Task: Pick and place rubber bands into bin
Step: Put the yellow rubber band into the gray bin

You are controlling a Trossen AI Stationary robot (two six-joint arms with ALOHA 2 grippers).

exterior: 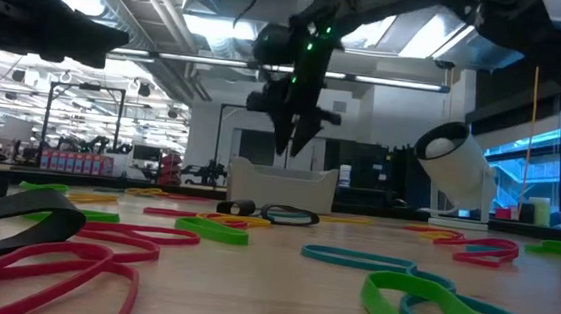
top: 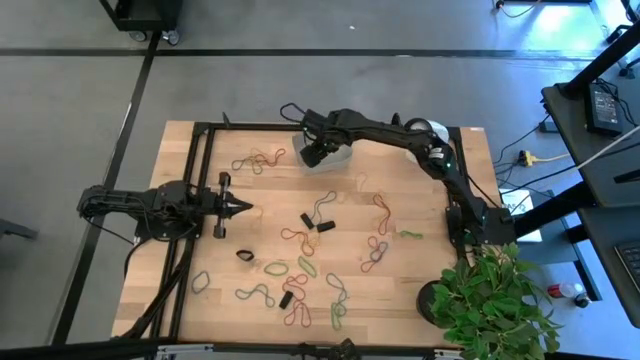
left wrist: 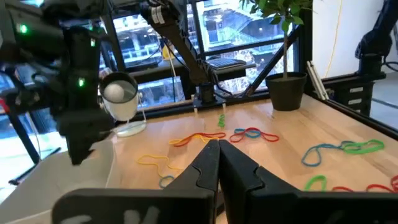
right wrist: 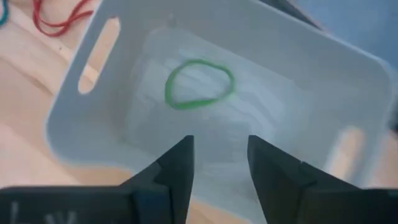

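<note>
Wooden table (top: 400, 290): right hand (right wrist: 219, 158) released over bin (right wrist: 93, 93), green rubber band (right wrist: 199, 84) inside; left hand (left wrist: 217, 163) clenched.

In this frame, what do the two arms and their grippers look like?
Both arms are dark, jointed and slim, with thin black cables looping off them. The right gripper has two flat, black, wedge-shaped fingers; small green indicator lights glow on its wrist. The left gripper tapers to a narrow dark point.

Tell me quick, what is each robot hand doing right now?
Left end effector: shut, holding nothing, waiting at the table's left side.
Right end effector: open, empty, above the bin, where a green rubber band lies.
</note>
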